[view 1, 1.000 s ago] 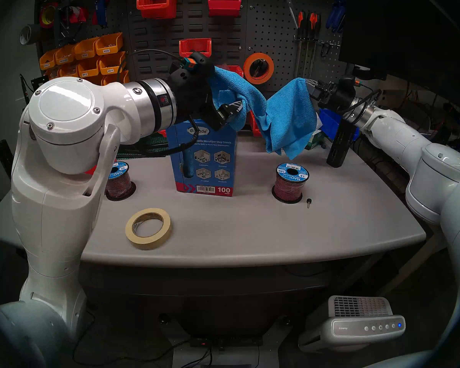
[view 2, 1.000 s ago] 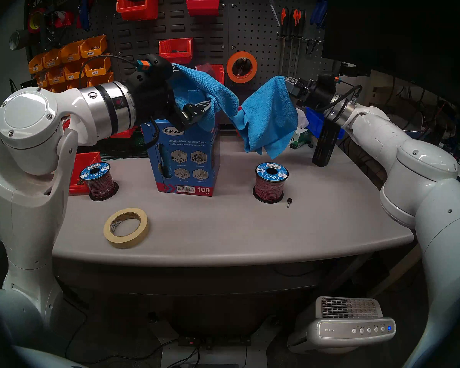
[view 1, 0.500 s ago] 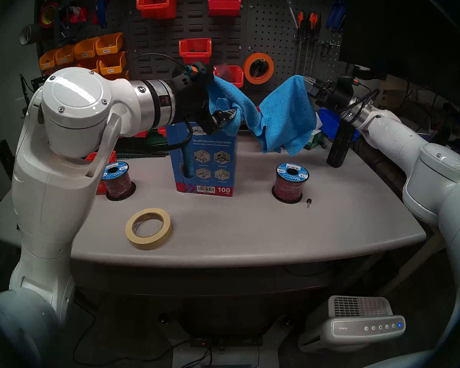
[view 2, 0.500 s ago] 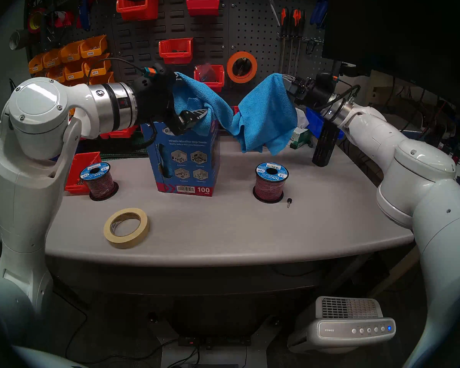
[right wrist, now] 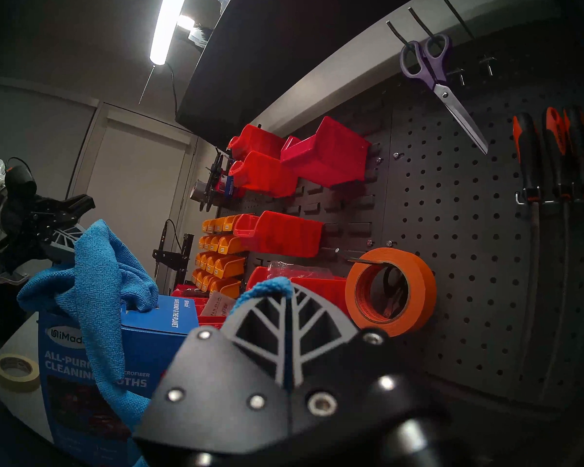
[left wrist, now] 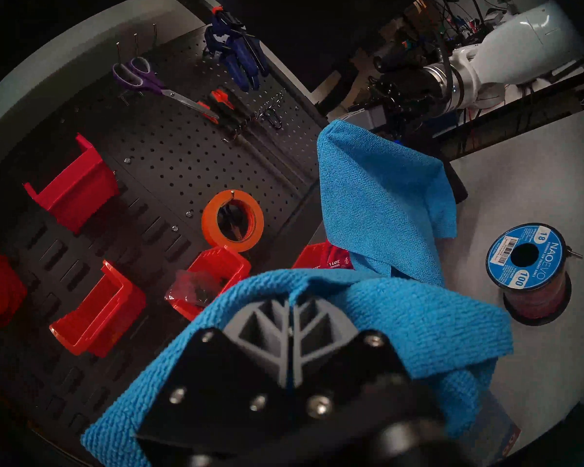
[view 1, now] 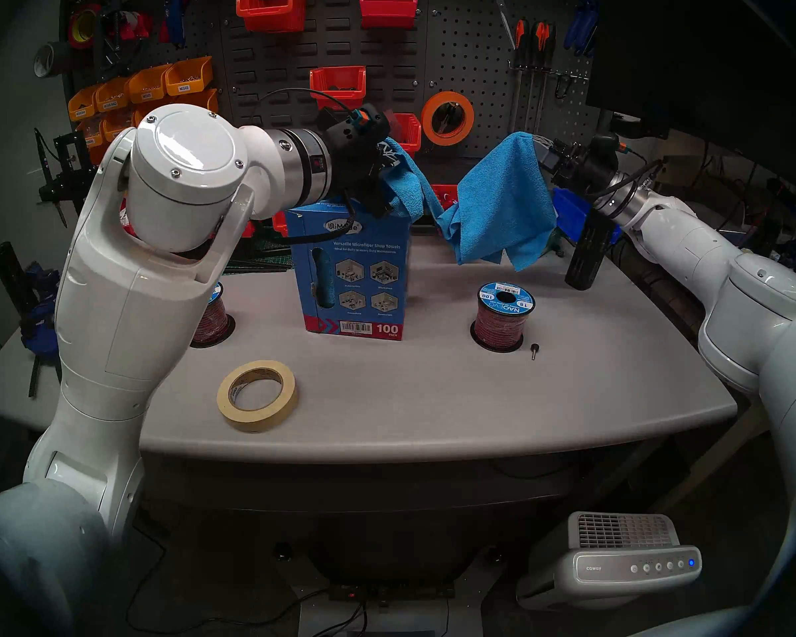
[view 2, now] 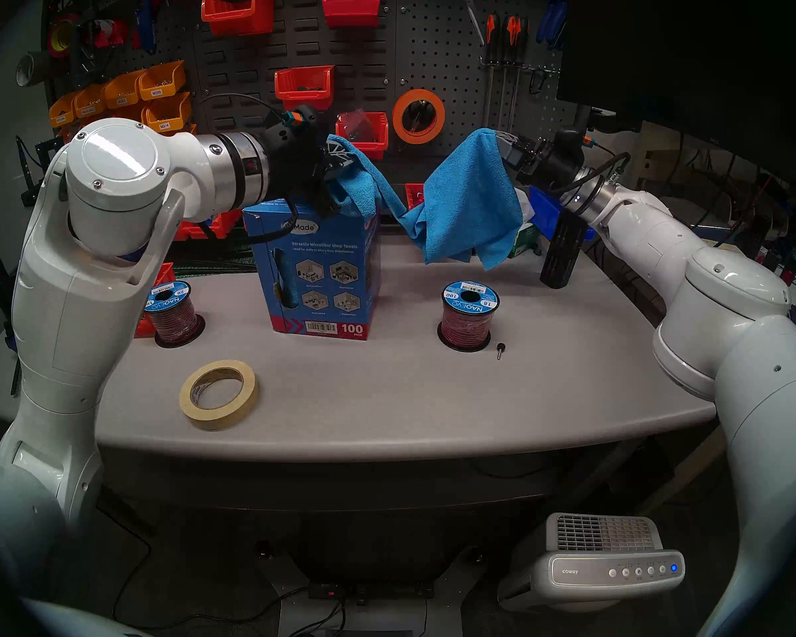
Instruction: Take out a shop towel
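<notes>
Two end effectors clamp one shop towel [view 1: 502, 208] above the tabletop [view 1: 433, 392]: left end effector [view 1: 389, 155] over the blue carton [view 1: 355, 273], right end effector [view 1: 539, 149] opposite. Extraction looks done; the towel is clear of the carton.

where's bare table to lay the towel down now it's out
Widest bare patch: the front of the table, between the masking tape roll and the right wire spool. Also open behind that spool, under the hanging shop towel. Crowded around the blue carton.

Shop towel [view 1: 502, 199] nubby matt cloth; carton [view 1: 355, 273] printed cardboard; table [view 1: 433, 392] matt grey
</notes>
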